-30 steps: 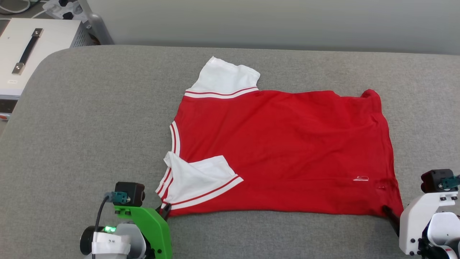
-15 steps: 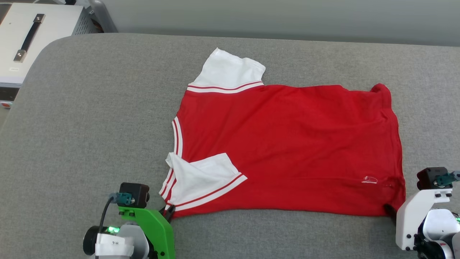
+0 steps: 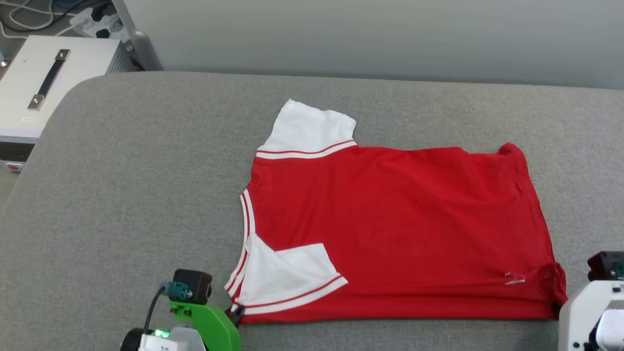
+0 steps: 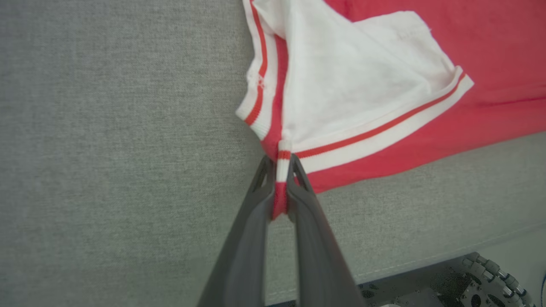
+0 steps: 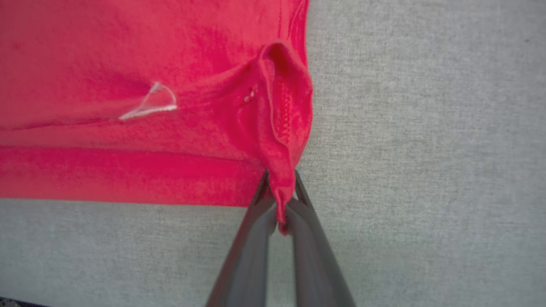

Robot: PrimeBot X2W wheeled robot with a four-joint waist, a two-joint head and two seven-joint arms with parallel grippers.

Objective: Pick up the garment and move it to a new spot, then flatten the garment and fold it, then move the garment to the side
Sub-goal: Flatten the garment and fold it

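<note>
The garment (image 3: 390, 229) is laid flat on the grey padded surface (image 3: 146, 170), a little to the robot's right of its middle. Its long axis runs from side to side across the head view. The neckline (image 3: 247, 217) is turned toward the robot's left and the hem (image 3: 538, 214) toward its right. The far sleeve (image 3: 312, 126) is pointed away from the robot, while the near sleeve (image 3: 292, 275) is folded inward over the red body.

Both near corners of the garment are gripped. The left gripper (image 4: 280, 164) is clamped on the near-left corner, where the sleeve seam meets the shoulder. A narrow strip of red-and-white trim is pinched between its two dark fingers and is drawn back toward the wrist. The right gripper (image 5: 280, 179) is closed on the near-right corner of the hem. There the red cloth is gathered into a small puckered fold, and its tip is caught between the tapered fingers. The rest of the garment is spread away from both grippers, beyond the fingertips.

The body is made of a smooth red knit with faint creases. The sleeves are plain white and are edged with ribbed bands of red and white stripes. A small clear tag (image 3: 514, 279) is seen near the gripped hem corner. The surface is covered in a grey woven fabric and is rounded at its far-left corner. A white case (image 3: 44, 92) with a black handle is seen beyond that corner.
</note>
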